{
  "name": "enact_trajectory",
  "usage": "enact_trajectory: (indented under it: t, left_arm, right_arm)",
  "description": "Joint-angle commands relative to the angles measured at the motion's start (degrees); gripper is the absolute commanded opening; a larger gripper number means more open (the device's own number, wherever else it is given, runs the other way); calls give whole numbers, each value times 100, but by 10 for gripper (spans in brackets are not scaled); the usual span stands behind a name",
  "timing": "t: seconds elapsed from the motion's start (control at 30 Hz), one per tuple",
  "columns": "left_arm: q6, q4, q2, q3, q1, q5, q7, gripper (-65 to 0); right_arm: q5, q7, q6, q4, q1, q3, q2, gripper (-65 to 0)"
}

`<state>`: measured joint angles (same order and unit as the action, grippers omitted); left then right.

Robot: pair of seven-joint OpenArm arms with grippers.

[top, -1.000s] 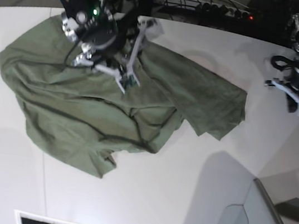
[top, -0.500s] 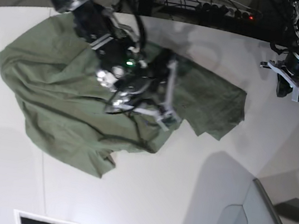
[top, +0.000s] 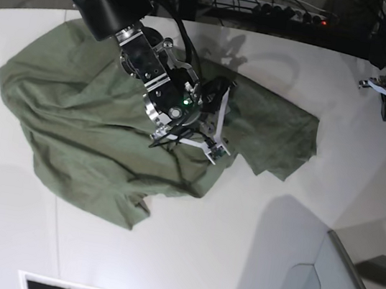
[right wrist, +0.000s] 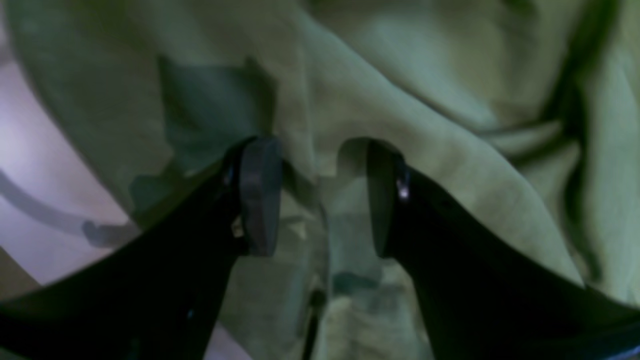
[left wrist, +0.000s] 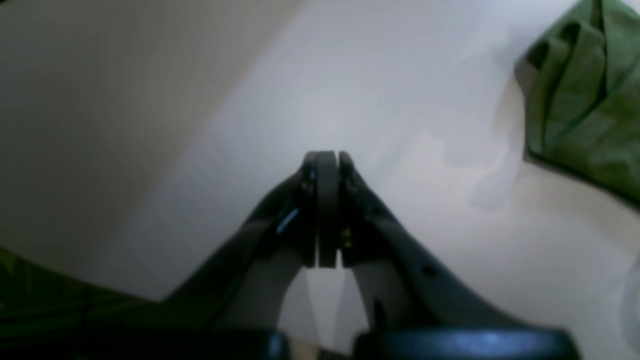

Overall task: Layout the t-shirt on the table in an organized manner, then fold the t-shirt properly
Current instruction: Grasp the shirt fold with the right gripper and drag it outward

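Matt creased cloth t-shirt (top: 94,122); smooth white table (top: 235,252).

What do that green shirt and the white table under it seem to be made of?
The t-shirt looks like soft matte woven or knit cloth, probably cotton: it slumps into loose folds and creases. The table looks like a hard, smooth white surface with a faint sheen, perhaps laminate or painted board; the pictures cannot settle which.

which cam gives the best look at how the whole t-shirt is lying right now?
Base view: the whole t-shirt shows, crumpled on the table, with the right gripper over its middle. The right wrist view shows only close-up folds between the open fingers. The left wrist view catches just one edge at the frame's right.
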<state>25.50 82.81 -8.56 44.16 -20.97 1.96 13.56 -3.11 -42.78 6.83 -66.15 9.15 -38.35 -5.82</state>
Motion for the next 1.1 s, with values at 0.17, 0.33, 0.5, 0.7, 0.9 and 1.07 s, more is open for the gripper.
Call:
enact_trajectory:
  t: [0.17, 0.33, 0.5, 0.7, 0.9, 1.07]
  left_arm:
    - [-49, 14, -89, 19, -17, 55, -103, -650]
    - [-49, 14, -89, 19, -8, 55, -103, -650]
    - [-49, 14, -89, 19, -17, 55, -103, -650]
    - [-49, 14, -89, 19, 0, 55, -103, -650]
    - [-49, 14, -89, 10, 36, 11, -103, -650]
    - [-49, 14, -98, 10, 53, 2, -103, -650]
  right_arm:
    - [-53, 116, 16, -80, 92, 24, -125, -401]
    - [-53, 72, 16, -80, 83, 24, -125, -588]
    - [-53, -165, 16, -282, 4, -3, -125, -648]
    - [-53, -816, 16, -1609, -506, -11, -116, -648]
    - [-53, -1475, 16, -2778, -1306, -29, -99, -648]
    - [-53, -1511, 16, -3060, -1807, -29, 139, -647]
